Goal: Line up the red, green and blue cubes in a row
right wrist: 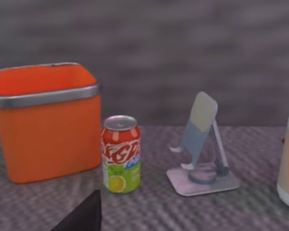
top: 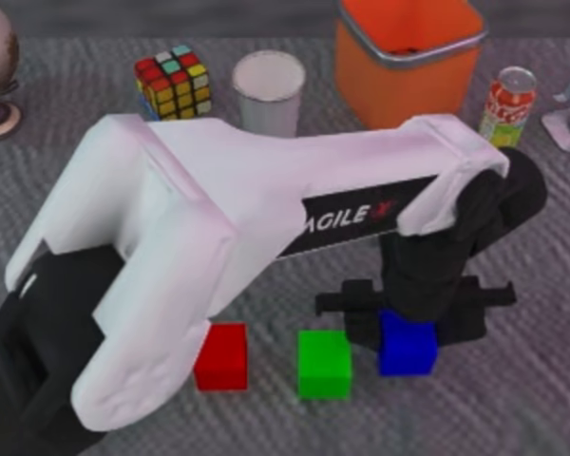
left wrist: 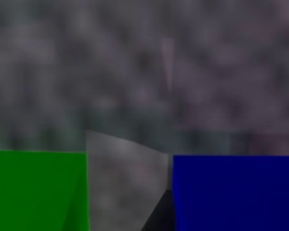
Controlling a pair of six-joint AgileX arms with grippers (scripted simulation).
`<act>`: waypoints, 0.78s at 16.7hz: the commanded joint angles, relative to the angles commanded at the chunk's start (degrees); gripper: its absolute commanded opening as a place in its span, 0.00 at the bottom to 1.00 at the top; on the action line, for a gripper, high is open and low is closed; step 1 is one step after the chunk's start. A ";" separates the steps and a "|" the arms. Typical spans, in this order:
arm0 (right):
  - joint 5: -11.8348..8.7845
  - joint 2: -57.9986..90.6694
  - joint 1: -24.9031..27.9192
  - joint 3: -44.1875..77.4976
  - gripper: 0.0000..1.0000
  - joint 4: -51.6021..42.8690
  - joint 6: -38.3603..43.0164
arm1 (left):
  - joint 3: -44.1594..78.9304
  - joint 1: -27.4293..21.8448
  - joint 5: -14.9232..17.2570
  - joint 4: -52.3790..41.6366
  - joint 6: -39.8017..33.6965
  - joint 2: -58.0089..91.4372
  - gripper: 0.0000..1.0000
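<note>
Grey table [top: 541, 380] is lying open along its near edge, where red cube [top: 220, 356], green cube [top: 324, 363] and blue cube [top: 408, 344] are sitting in a row, narrowly gapped. Left gripper [top: 410, 309] is hovering over the blue cube; whether it is grasping cannot be told.

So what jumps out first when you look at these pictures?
A big white AgileX left arm sweeps across the table from the top view's left, its black left gripper down at the deep blue cube. That cube sits in a near row with the bright green cube and bright red cube. Behind stands an orange metal-rimmed bin.
</note>
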 joint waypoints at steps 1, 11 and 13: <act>0.00 0.00 0.00 0.00 1.00 0.00 0.00 | 0.00 0.00 0.00 0.00 0.00 0.00 0.38; 0.00 0.00 0.00 0.00 1.00 0.00 0.00 | 0.00 0.00 0.00 0.00 0.00 0.00 1.00; 0.00 0.00 0.00 0.00 1.00 0.00 0.00 | 0.00 0.00 0.00 0.00 0.00 0.00 1.00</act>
